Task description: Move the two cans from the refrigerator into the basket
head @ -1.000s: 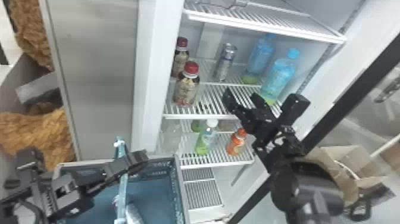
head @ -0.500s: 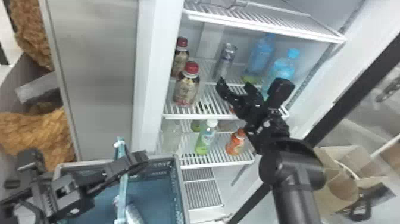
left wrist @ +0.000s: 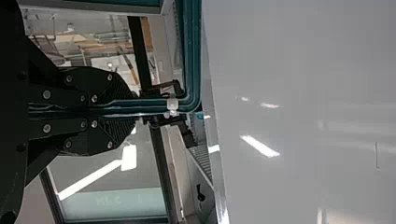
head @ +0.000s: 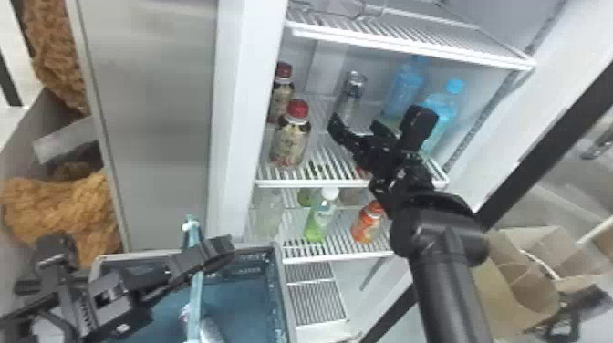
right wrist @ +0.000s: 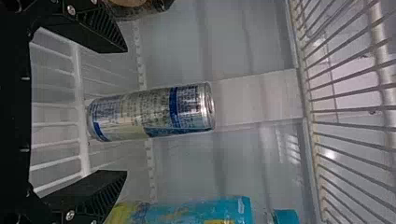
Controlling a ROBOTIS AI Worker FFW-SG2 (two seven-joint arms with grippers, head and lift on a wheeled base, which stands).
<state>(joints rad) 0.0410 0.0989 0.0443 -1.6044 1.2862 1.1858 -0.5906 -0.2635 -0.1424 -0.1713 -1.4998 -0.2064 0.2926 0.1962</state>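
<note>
The can [right wrist: 152,113] is seen upright on the shelf [head: 314,183], between the red-capped bottle [head: 290,141] and the blue bottles [head: 440,107]. The right gripper [right wrist: 126,111] is held spread before it, the can lined up with the gap. A straight, level advance seems called for, so that both sides are met together and nothing is tipped. The blue bottles are best given room. A firm but gentle squeeze should suit the thin metal; a small lift is advised before withdrawal. By the left gripper [left wrist: 135,107], the handle [left wrist: 191,56] of the basket [head: 283,292] is pinched, which should be kept steady.
</note>
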